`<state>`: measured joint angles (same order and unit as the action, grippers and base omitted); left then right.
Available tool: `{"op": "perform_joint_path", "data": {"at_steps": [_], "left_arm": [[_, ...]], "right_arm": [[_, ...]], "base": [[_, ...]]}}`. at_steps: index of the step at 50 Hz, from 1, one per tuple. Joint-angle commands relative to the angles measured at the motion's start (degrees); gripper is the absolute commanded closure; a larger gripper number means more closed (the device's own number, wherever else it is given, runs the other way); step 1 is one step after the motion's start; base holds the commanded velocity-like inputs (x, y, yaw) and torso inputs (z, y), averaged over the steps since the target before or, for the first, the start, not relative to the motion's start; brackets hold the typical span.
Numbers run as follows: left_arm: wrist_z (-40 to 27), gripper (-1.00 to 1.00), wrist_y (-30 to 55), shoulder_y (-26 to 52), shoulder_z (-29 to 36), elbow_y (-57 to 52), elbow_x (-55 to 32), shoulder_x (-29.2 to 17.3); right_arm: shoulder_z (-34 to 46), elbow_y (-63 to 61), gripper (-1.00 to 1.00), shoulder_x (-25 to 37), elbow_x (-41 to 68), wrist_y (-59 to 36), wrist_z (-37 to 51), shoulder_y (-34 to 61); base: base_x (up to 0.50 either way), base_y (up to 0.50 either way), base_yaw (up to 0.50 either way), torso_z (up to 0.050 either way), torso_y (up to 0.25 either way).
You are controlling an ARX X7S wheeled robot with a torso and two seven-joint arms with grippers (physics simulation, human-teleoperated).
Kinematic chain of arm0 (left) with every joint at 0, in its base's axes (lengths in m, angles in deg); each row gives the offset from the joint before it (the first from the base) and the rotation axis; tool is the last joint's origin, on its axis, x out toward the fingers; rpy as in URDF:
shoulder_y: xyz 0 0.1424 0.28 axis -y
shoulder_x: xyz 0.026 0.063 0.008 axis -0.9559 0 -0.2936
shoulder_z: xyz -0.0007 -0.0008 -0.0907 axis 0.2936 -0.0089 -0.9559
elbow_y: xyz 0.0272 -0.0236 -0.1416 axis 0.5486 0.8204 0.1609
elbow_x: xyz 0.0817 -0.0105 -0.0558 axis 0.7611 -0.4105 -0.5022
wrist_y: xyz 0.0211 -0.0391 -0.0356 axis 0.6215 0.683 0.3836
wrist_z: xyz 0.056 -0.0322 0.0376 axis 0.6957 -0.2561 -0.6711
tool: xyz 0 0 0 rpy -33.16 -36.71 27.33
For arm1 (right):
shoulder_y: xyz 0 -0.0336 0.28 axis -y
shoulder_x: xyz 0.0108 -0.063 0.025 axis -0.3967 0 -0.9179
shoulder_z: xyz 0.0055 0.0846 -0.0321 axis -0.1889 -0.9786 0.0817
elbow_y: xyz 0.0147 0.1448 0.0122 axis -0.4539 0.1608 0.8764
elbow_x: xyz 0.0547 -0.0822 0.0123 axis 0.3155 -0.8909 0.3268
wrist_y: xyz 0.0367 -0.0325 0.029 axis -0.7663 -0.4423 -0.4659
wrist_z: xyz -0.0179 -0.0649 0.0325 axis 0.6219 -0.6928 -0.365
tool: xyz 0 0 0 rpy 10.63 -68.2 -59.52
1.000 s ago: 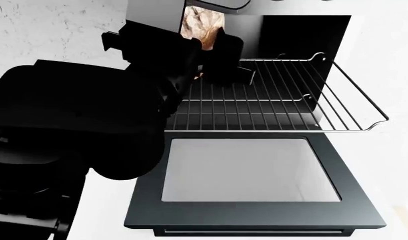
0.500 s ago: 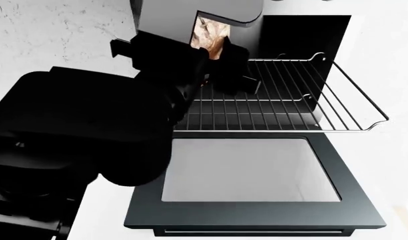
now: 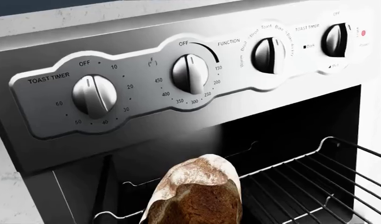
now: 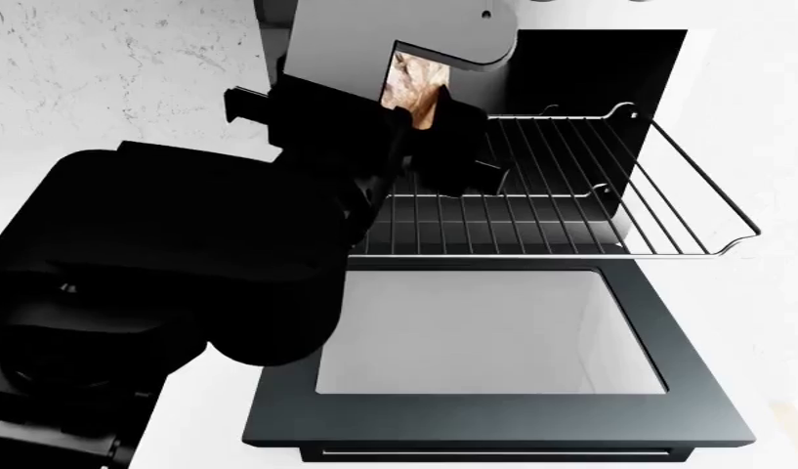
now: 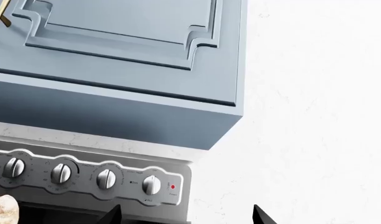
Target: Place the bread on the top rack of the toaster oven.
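- The left gripper (image 4: 432, 122) has its 2 black fingers closed on the bread (image 4: 412, 83), holding it in front of the toaster oven (image 4: 372, 39), at 12 o'clock in the head view.
- The bread hangs above the back left part of the top rack (image 4: 555, 186), which is pulled out over the open door (image 4: 490, 337).
- In the left wrist view the loaf's brown, scored end (image 3: 197, 196) sits below 4 knobs (image 3: 93, 95) on the grey control panel.
- The right gripper (image 5: 184, 215) shows only 2 dark fingertips spread well apart, holding nothing, near a blue cabinet (image 5: 115, 56).
- The oven stands on a white bench (image 4: 764, 322).
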<state>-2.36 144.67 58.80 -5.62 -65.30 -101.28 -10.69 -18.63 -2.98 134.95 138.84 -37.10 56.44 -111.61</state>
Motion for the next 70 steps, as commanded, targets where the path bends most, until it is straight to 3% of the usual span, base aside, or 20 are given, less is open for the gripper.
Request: {"op": "perform_joint_path", "data": {"at_steps": [1,70], "left_arm": [[3.5,1.0,-0.8,-0.6,0.8,0.0,0.6,-0.6],[0.5,1.0,-2.6,-2.1,5.3,-1.1,-2.0,-1.6]], "right_arm": [[1.3,0.0,-1.0,0.7,-1.0,0.4,1.1,0.0],[-2.0,0.0,-1.0,-4.0,0.8,0.0,-3.8,0.0]], "base": [[0.0,0.0,0.0,0.0,0.0],[0.0,0.0,0.0,0.0,0.0]]}}
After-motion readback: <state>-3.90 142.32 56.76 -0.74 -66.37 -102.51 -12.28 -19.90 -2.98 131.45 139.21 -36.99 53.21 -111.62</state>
